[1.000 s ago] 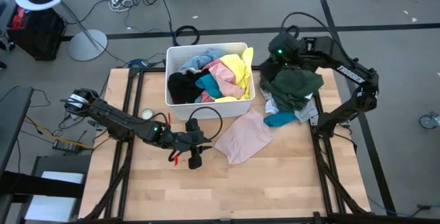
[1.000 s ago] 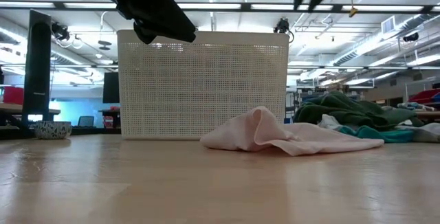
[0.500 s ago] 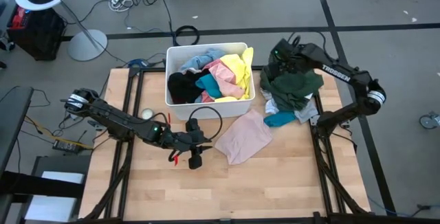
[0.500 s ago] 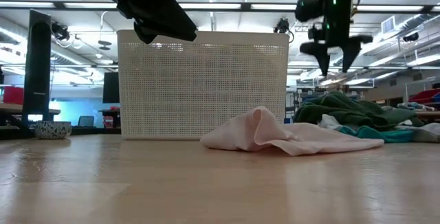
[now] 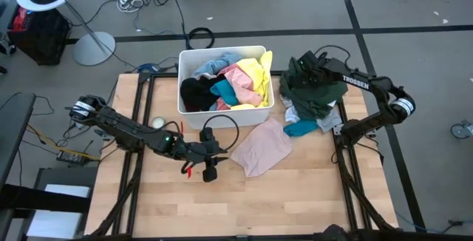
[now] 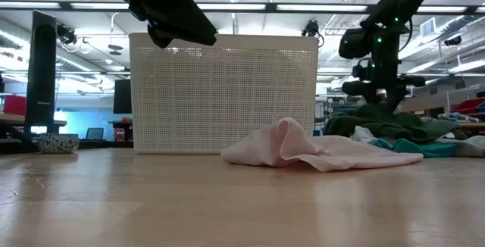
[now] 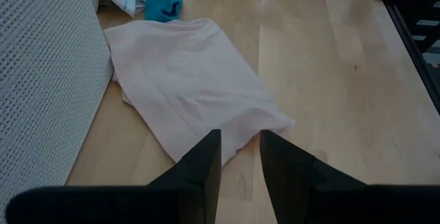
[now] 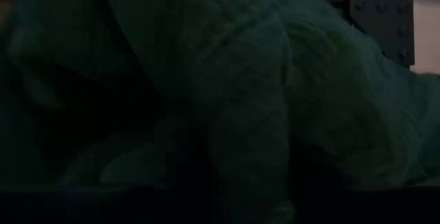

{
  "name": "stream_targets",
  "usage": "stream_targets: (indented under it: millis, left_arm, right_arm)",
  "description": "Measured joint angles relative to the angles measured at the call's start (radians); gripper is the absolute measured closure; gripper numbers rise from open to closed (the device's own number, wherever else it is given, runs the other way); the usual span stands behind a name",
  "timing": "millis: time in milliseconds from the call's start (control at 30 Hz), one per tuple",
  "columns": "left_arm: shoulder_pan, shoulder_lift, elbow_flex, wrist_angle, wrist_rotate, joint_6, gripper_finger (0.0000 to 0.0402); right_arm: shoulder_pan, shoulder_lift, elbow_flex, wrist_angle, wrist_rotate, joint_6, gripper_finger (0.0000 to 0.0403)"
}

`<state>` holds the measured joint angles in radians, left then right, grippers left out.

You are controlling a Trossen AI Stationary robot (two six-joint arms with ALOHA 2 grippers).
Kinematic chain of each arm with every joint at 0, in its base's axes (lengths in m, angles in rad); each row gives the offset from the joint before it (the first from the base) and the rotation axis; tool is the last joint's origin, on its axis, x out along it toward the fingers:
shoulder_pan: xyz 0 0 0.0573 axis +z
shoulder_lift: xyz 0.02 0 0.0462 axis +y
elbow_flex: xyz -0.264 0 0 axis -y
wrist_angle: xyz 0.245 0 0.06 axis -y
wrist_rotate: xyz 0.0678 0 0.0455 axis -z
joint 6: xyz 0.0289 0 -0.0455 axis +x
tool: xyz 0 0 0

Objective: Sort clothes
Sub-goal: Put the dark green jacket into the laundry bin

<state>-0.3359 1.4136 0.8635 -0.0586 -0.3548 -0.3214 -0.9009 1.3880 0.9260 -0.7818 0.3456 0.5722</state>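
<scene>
A white bin (image 5: 191,119) at the table's far middle holds several clothes: yellow, pink, teal, black, light blue. A pale pink garment (image 5: 261,146) lies flat on the table in front of the bin. On the right is a pile with a dark green garment (image 5: 318,92) on top, lying over teal (image 5: 299,129) and white pieces. My right gripper (image 5: 301,69) is down at the green garment's far left part (image 6: 381,103), and green cloth fills its wrist view (image 8: 227,100). My left gripper (image 7: 239,157) hovers open, nothing between its fingers, by the pink garment's near left edge (image 7: 206,124).
A small round object (image 5: 157,123) sits on the table left of the bin. Black frame rails (image 5: 347,174) run along the table's right side. Bare wood lies at the near half (image 5: 244,204). A lamp base and cables are on the floor beyond the far edge.
My right gripper has dropped from high over the table's far right down onto the dark green garment, tipping to point more steeply down. The clothes lie as before.
</scene>
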Motion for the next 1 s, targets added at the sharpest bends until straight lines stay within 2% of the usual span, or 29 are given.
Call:
stream_targets:
  millis: [133,167,367,500,667,833,1000]
  left_arm:
    - [0.001,0.000,0.000,0.000,0.000,0.000,0.0296]
    - [0.000,0.000,0.000,0.000,0.000,-0.001,0.0296]
    - [0.000,0.000,0.000,0.002,0.000,-0.013,0.0296]
    - [0.000,0.000,0.000,0.002,0.000,-0.028,0.0296]
    - [0.000,0.000,0.000,0.003,0.000,-0.031,0.0296]
    - [0.000,0.000,0.000,0.007,0.009,-0.054,0.0296]
    - [-0.001,0.000,0.000,0.001,0.012,-0.076,0.0296]
  right_arm:
    - [0.012,-0.009,-0.004,-0.055,-0.015,-0.065,0.0361]
    - [0.023,-0.017,0.004,-0.077,-0.019,-0.083,0.0380]
    - [0.093,-0.155,0.129,-0.262,0.056,-0.091,0.0396]
    - [0.137,-0.275,0.280,-0.392,0.088,-0.071,0.0398]
    - [0.220,-0.378,0.493,-0.461,0.129,-0.037,0.0400]
    - [0.304,-0.393,0.684,-0.436,0.142,-0.026,0.0401]
    - [0.393,-0.329,0.828,-0.361,0.144,-0.056,0.0401]
